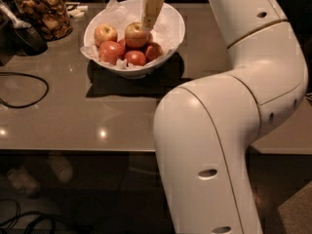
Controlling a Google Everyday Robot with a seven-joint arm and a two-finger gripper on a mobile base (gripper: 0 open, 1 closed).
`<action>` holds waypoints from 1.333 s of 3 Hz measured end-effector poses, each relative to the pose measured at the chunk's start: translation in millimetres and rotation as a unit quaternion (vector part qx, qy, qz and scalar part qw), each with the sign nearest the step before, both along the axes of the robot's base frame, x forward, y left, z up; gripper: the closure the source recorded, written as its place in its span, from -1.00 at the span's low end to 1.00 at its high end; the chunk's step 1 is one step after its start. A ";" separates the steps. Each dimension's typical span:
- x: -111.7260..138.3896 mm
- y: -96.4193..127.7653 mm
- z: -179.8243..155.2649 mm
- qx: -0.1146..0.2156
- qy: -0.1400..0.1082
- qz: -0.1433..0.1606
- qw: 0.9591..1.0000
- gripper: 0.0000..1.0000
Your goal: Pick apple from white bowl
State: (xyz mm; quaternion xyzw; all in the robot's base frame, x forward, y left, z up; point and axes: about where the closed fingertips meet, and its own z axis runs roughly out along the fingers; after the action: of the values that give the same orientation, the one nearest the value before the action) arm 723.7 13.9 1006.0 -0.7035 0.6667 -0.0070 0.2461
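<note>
We find the pincer (148, 21) hanging over the white bowl (173, 30) near the counter's (97, 111) far edge, tip at the apple (136, 35) topmost in the pile, presumably the most exposed; apart or clamped, we cannot tell.

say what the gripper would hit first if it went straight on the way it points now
Most likely the apple. The gripper hangs over the white bowl and points down at that golden-yellow apple's top. Its tip looks very close to the fruit, though depth is hard to judge from this view.
</note>
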 end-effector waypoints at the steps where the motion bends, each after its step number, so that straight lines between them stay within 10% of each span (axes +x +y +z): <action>1: 0.8 6.1 -14.6 0.002 0.018 0.004 1.000 -0.70; 4: 0.3 16.5 -48.9 -0.001 0.062 0.011 0.998 -0.80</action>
State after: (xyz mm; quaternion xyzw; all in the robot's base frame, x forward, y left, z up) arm 724.0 30.3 957.1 -0.7100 0.6730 0.0386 0.2036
